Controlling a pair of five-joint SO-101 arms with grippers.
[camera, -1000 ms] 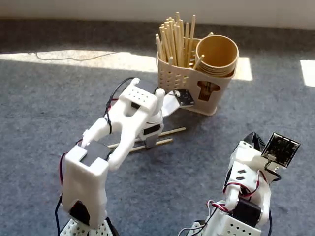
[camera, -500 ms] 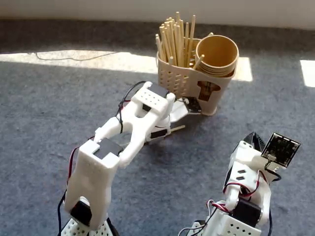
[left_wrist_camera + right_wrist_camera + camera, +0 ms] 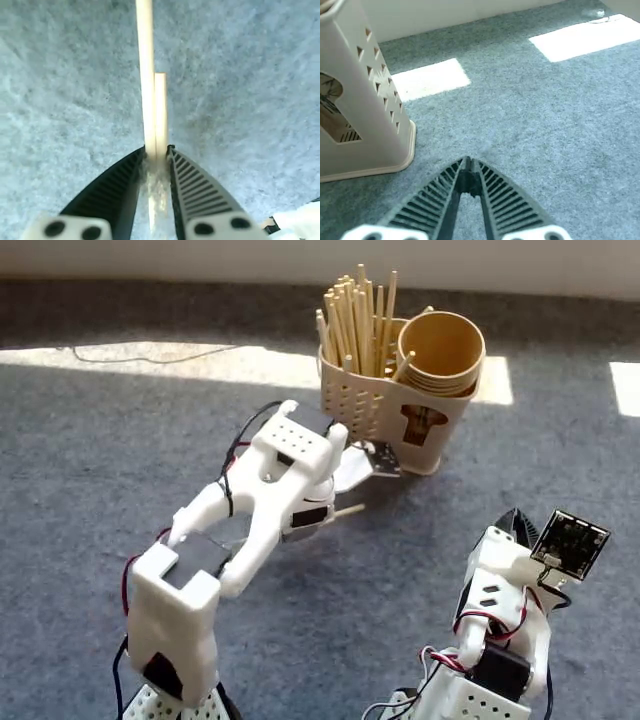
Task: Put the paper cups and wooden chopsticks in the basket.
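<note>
While cups (image 3: 441, 350) and most chopsticks (image 3: 355, 315) sit in basket (image 3: 360, 405), left gripper (image 3: 156, 149) pinches seemingly last pair (image 3: 152, 100), right gripper (image 3: 468, 167) closed, empty.

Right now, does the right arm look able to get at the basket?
Probably yes: the basket stands close beside the right gripper, with just bare carpet between them.
</note>
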